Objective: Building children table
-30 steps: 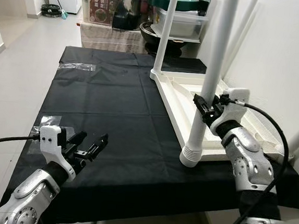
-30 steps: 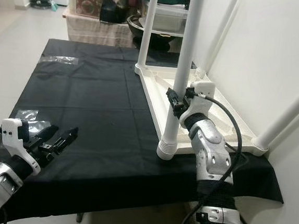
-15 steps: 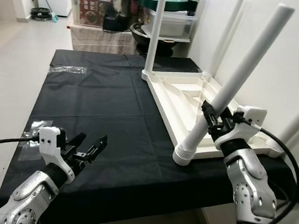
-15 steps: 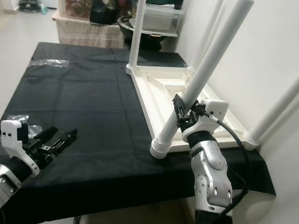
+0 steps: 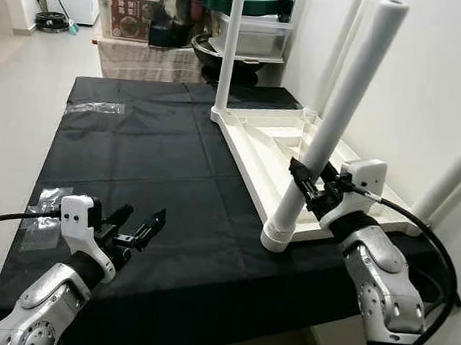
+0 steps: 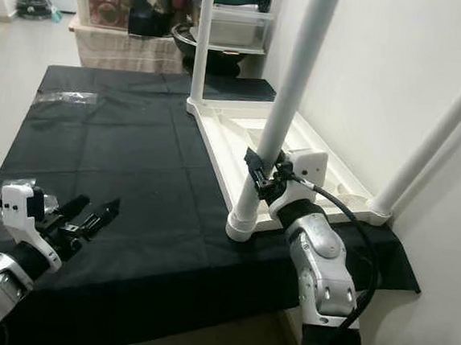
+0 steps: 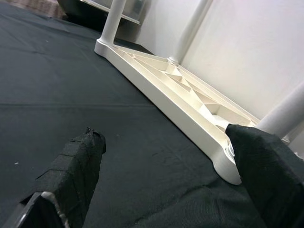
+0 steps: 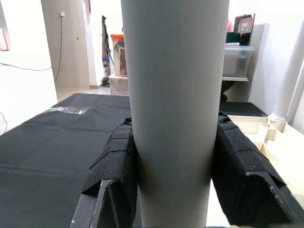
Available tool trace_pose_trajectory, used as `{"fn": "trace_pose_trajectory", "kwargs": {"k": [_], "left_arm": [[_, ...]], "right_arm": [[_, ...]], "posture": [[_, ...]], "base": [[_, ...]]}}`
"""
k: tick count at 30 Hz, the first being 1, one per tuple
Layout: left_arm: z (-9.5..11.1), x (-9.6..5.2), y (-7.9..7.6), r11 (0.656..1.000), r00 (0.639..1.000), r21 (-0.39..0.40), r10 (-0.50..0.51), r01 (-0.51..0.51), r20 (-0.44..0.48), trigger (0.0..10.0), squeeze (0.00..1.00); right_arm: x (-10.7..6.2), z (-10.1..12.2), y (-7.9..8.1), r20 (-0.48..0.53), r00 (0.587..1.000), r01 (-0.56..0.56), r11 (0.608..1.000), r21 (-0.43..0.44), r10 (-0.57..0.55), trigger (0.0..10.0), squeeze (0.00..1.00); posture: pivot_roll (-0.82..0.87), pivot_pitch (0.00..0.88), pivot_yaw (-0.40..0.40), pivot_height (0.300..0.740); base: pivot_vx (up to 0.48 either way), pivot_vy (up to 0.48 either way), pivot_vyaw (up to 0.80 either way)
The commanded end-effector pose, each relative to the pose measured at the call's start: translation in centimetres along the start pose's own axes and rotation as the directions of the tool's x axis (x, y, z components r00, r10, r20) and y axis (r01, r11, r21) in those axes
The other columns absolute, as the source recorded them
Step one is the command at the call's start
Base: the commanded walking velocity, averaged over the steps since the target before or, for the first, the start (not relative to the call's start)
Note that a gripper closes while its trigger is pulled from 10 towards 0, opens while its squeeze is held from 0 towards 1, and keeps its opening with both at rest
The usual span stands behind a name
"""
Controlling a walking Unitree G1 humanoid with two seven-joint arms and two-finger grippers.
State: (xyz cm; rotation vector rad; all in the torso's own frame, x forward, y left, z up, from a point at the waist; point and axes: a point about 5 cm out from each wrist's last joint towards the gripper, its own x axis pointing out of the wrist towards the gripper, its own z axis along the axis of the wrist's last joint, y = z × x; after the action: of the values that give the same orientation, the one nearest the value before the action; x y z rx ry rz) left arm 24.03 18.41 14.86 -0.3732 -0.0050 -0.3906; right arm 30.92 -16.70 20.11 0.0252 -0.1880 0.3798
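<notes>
Landmark for this entry: the upturned white tabletop, lying underside up on the black cloth toward the wall side.

My right gripper was clenched on the near leg, low on the shaft, a little above the ribbed collar. The right wrist view showed both pads pressed against the tube, one on each side. The leg's foot end sat at the tabletop's near corner socket, but the tube leaned away from vertical, top tipped toward the wall. I could not tell whether the collar was properly seated in the socket or only resting on its rim.

My left gripper hovered over the cloth, well clear of the tabletop on its open side, fingers spread and holding nothing.

Other legs stood at the tabletop's far corners: one upright at the corner away from the wall, more against the wall.

Risks, as I judged them:
- Pressing down with the leg tilted could cross-seat or jam it in the socket.
- The tabletop was not braced; a sideways push from the right arm could slide it on the cloth or bunch the cloth.
- The grip was low on a smooth tube, so the pads could slip if I twisted.
- The leaning top could strike the wall.
</notes>
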Motion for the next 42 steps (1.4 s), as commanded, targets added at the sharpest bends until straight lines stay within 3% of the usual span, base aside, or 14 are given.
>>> {"fn": "trace_pose_trajectory", "kwargs": {"k": [1,15,28,34,36,42], "left_arm": [[-0.2,-0.1,0.0,1.000,1.000,-0.005,0.004,-0.004,-0.006,10.0,0.00],[-0.3,-0.1,0.1,1.000,1.000,-0.006,0.005,-0.005,-0.011,10.0,0.00],[-0.3,-0.1,0.0,1.000,1.000,-0.005,0.004,-0.005,-0.008,10.0,0.00],[-0.3,0.0,0.0,1.000,1.000,-0.006,0.005,-0.005,-0.005,10.0,0.00],[-0.2,0.0,0.0,1.000,1.000,-0.005,0.005,-0.005,-0.002,10.0,0.00],[-0.1,-0.1,0.2,1.000,1.000,0.000,0.011,-0.011,0.003,10.0,0.00]], "right_arm": [[0.0,-1.9,0.1,-0.107,0.994,-0.002,1.000,0.029,0.005,0.0,0.00],[-0.4,-3.2,0.9,-0.152,0.988,0.046,0.997,0.066,-0.035,0.0,0.00],[0.0,-3.6,1.3,-0.200,0.978,0.055,0.998,0.022,-0.050,0.0,0.00],[0.4,-4.6,1.2,-0.278,0.939,0.201,0.979,-0.040,-0.204,0.0,0.00],[0.2,-4.9,0.7,-0.293,0.907,0.296,0.953,-0.063,-0.301,0.0,0.00],[-0.1,-4.9,0.0,-0.301,0.845,0.448,0.893,-0.054,-0.442,0.0,0.00]], "posture": [[0.04,0.000,-0.097,0.740],[0.04,0.000,-0.095,0.740],[0.04,0.000,-0.101,0.740],[0.04,0.000,-0.104,0.740],[0.05,0.000,-0.107,0.740],[0.06,0.000,-0.114,0.740]], "base": [[0.000,0.000,0.00],[0.000,0.000,0.00],[0.000,0.000,0.00],[0.000,0.000,0.00],[0.000,0.000,0.00],[0.000,0.000,0.00]]}}
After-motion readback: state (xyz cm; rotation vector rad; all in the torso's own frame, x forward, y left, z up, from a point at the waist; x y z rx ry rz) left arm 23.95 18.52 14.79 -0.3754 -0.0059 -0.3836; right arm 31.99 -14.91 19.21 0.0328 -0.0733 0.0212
